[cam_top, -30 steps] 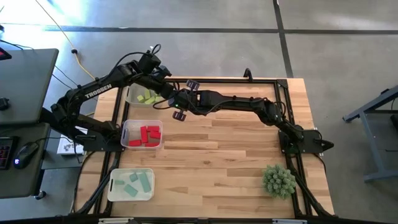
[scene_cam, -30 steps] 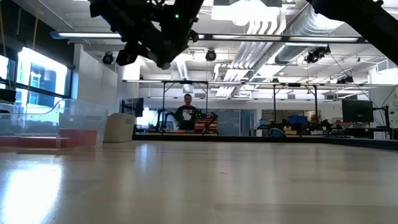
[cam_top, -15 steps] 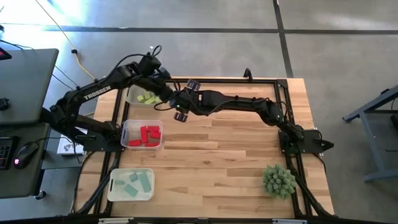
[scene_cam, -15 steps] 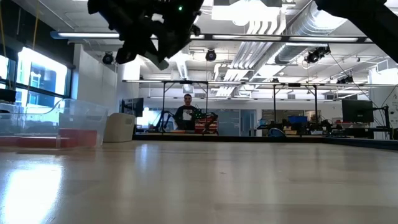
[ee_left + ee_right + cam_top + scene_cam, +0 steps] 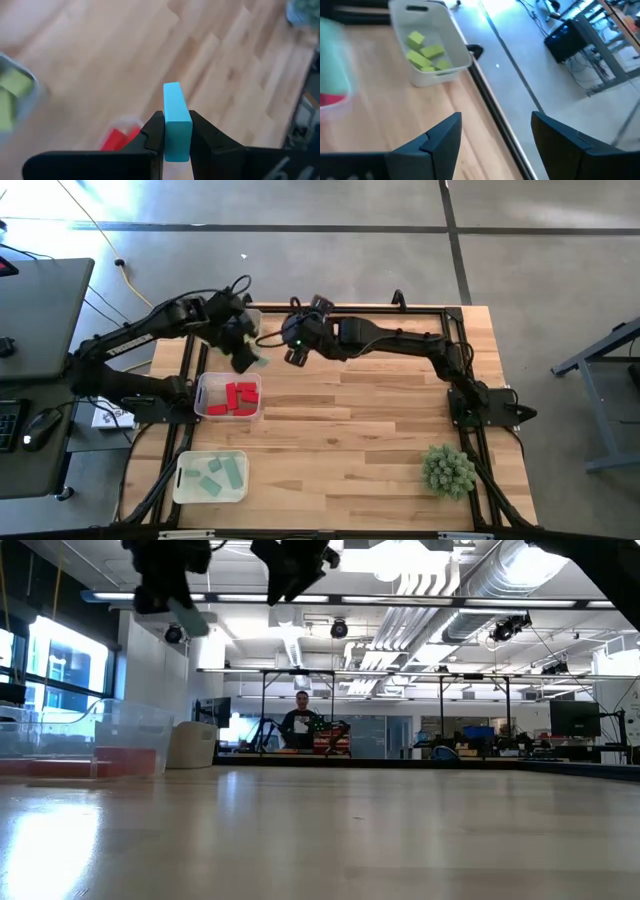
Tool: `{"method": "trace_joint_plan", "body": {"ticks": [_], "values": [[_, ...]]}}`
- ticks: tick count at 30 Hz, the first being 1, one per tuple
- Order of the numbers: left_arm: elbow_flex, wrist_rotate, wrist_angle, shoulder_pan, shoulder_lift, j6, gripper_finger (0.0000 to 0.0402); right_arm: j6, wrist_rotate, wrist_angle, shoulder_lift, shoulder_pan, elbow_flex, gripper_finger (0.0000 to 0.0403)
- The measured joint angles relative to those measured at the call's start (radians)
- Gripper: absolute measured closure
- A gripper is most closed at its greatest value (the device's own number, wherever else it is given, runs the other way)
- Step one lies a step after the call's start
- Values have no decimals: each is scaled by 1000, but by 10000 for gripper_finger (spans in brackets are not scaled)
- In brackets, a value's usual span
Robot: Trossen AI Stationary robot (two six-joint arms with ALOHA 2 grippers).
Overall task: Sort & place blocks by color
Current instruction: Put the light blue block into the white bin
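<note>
My left gripper hangs above the table just beyond the bin of red blocks, shut on a teal block. The low view shows that block high above the tabletop. My right gripper is open with nothing between its fingers, raised over the table's far part near the bin of yellow-green blocks. Near the table's front left, a third bin holds teal blocks. My left gripper pinches the teal block between its two fingers, on the two broad faces near one end. The other end sticks out past the fingertips. The fingers slant downward from the table's left side. The block is lifted clear of the table and the bins.
A spiky green plant ball sits at the near right corner. A black frame rail runs along the table's edges. Bare wood lies between the bins and the plant. A person stands far off in the room behind.
The two grippers stood together over the table's far middle and have parted. My left gripper has swung toward the table's left edge and a little nearer, carrying the teal block. My right gripper has risen and drawn back toward the far edge.
</note>
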Motion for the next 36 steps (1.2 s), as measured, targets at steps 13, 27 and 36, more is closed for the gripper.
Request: {"method": "trace_joint_plan", "body": {"ticks": [13, 27, 36], "values": [[-12, 10, -341, -381, -170, -345, 370, 51, -12, -12, -25, -98, -2, 176], [-211, 89, -200, -860, -270, -832, 366, 51, -100, -12, -24, -143, -3, 176], [-269, 103, -87, -1023, -223, -943, 361, 51, -119, -11, -23, -161, -4, 176]]}}
